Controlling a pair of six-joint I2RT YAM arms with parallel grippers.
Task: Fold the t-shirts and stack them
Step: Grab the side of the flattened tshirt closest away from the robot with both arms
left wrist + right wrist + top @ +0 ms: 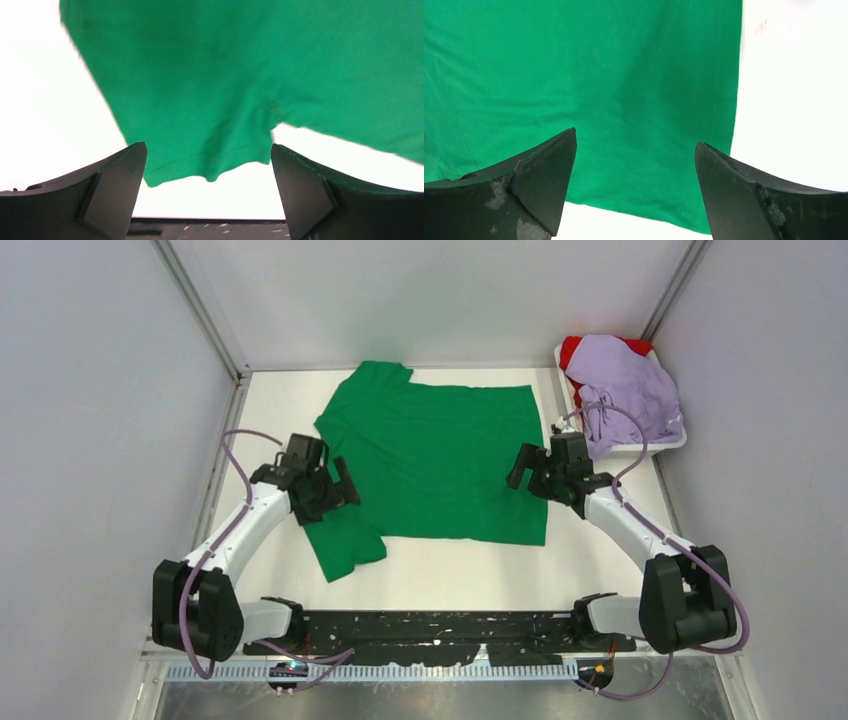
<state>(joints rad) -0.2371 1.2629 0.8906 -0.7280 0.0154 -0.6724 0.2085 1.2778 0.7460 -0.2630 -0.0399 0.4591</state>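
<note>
- We see the left arm (245, 525) stretched forward, its wrist low over the near sleeve of the green t-shirt (440, 455). The right arm (625, 525) reaches in at the shirt's right edge.
- The left jaws and the right jaws both stand wide apart, holding nothing.
- We count three t-shirts: the green one lies spread flat on the counter (450, 575), and a lavender t-shirt (630, 390) is heaped over a red t-shirt (575, 348) in the white tray (670, 443).

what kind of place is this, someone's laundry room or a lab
Most likely a robot test cell, not a home: a left arm and right arm bolted at the edge of a white table, bare grey walls with metal framing around it, and a green shirt spread flat to work on.
</note>
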